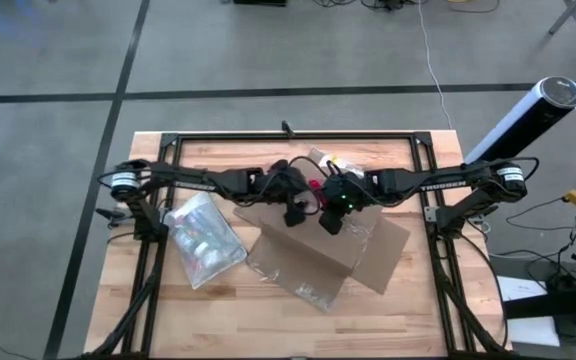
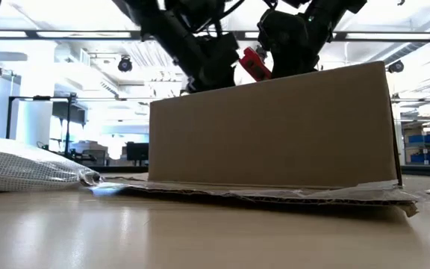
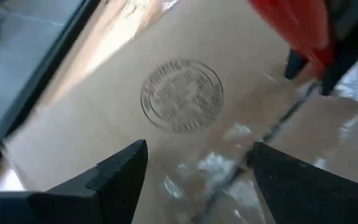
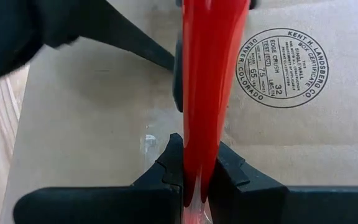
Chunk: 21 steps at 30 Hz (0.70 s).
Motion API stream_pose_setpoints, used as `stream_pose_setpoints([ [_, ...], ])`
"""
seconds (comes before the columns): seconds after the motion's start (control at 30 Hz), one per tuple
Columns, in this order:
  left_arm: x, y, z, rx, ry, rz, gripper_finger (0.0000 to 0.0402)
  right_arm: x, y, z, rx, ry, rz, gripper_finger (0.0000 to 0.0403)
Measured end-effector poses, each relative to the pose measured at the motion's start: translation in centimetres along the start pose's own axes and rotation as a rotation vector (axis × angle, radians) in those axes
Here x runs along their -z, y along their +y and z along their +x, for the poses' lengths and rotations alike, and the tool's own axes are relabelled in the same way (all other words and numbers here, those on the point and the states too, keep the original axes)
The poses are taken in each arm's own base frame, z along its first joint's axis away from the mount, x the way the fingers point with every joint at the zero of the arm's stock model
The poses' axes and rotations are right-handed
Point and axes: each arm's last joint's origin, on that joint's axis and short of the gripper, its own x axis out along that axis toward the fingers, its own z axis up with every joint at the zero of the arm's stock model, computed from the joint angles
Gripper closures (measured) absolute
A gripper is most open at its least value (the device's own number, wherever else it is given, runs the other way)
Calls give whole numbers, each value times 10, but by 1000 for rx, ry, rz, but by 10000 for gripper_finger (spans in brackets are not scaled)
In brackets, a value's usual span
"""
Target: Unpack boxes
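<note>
Bare tabletop [image 1: 268,320] in front; cardboard box [image 1: 313,250] mid-table.

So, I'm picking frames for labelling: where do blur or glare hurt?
Left wrist view: the box stamp is blurred and tape glare whitens the seam. Right wrist view: the stamp reads sharply, but the red knife is soft. Low view: bright ceiling lights leave the arms dark.

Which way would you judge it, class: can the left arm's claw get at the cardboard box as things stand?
Probably yes. The left claw hangs open right above the cardboard box, over its round printed stamp, with nothing between. The right claw, shut on the red knife, works close beside it and could crowd the approach.
</note>
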Motion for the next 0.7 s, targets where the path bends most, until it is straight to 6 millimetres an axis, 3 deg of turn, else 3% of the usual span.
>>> stream_pose_setpoints([
  [0.27,-12,-2,22,1,90,255,126,2,-2,2,7,17,0,386],
  [0.7,-9,-5,20,91,94,413,125,3,-3,4,-2,17,-14,386],
])
